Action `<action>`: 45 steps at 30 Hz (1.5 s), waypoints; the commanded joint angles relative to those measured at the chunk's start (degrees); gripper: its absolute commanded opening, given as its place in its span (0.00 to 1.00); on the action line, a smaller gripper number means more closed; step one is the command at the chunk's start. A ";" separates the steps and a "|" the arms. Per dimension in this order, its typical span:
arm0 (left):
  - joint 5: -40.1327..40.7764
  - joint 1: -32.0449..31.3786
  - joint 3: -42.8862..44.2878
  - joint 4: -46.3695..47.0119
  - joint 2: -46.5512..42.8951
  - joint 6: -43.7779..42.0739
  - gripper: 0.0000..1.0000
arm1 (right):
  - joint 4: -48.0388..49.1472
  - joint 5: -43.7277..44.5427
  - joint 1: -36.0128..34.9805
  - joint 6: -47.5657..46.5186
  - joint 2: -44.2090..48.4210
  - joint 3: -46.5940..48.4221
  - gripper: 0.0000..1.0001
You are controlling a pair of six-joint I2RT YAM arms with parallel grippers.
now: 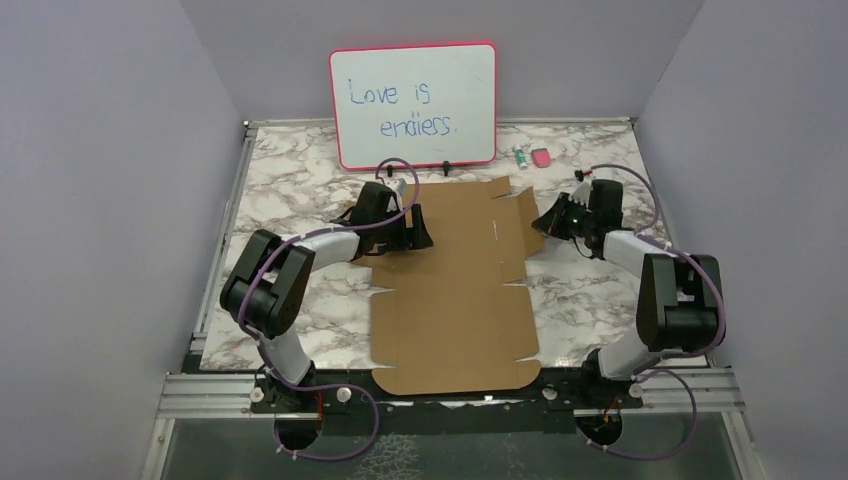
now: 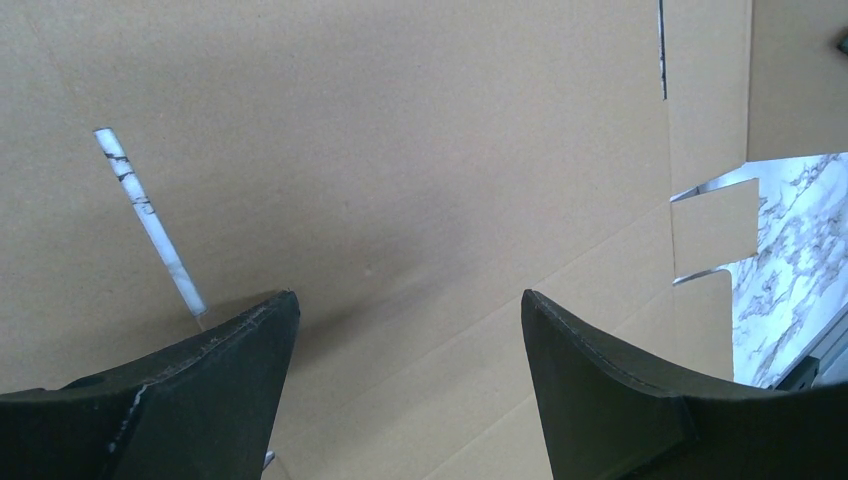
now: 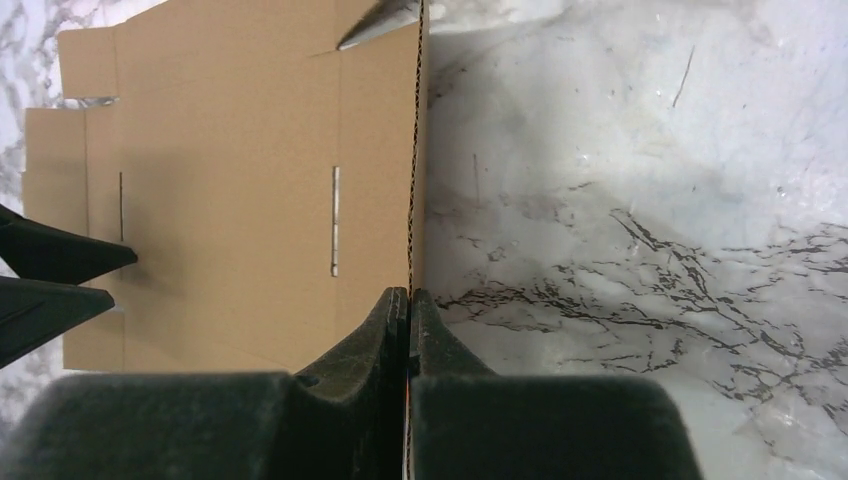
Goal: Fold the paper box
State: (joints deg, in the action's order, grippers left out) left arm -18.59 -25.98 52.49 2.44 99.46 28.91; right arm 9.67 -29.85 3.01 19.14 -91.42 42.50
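Observation:
The paper box (image 1: 455, 290) is a flat brown die-cut cardboard sheet lying on the marble table, reaching from the near edge to the whiteboard. My left gripper (image 1: 418, 228) is open at the sheet's far left side, its fingers spread just above the cardboard (image 2: 400, 150); its midpoint shows in the left wrist view (image 2: 410, 300). My right gripper (image 1: 545, 222) is shut on the sheet's far right flap, which it holds raised on edge; in the right wrist view (image 3: 410, 295) the thin cardboard edge (image 3: 412, 150) runs straight into the closed jaws.
A pink-framed whiteboard (image 1: 414, 103) stands at the back centre. A small green-and-white item (image 1: 520, 156) and a pink eraser (image 1: 541, 157) lie at the back right. Bare marble table (image 1: 300, 190) flanks the sheet. Grey walls enclose three sides.

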 commanded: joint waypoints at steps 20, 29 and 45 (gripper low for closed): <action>-2.94 -0.45 -4.46 2.33 0.88 3.08 0.83 | -28.92 53.41 -36.64 -9.92 1.12 19.70 0.09; -3.40 -0.45 -4.68 2.73 -0.29 3.63 0.84 | -32.44 57.47 -44.46 -6.56 -7.43 26.59 0.11; -0.15 7.91 3.57 -15.91 -14.81 -6.27 0.89 | -27.17 56.58 -37.64 -8.43 1.63 18.61 0.27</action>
State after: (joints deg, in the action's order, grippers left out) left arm -19.90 -22.20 52.53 -6.13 90.83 27.51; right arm -17.69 28.27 -36.93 10.55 -91.94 62.83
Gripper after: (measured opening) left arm 0.881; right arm 0.254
